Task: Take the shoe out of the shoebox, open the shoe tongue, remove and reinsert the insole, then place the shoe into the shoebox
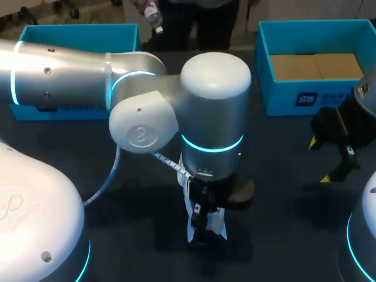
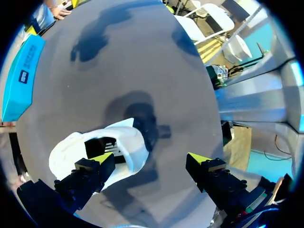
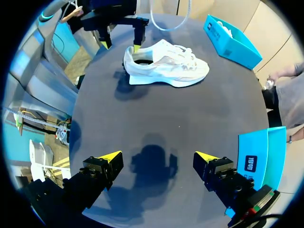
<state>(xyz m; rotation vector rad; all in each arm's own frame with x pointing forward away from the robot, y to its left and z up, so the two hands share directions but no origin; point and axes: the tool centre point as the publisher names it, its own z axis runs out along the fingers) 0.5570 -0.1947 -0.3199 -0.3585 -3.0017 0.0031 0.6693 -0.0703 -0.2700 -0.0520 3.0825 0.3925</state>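
Beneath left jaws, white shoe [image 3: 166, 64]

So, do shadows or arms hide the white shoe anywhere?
Head view: the silver left arm covers most of the white lace-up shoe. Left wrist view: the shadow of the left gripper darkens the dark grey table just past the shoe. Right wrist view: shoe evenly lit, unobstructed; the shadow of the right gripper falls on bare table.

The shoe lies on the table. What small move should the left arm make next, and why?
Probably shift the left gripper over the opening of the shoe and lower it. Its fingers are open, only one hangs at the heel collar, the other over bare table, so nothing is gripped yet.
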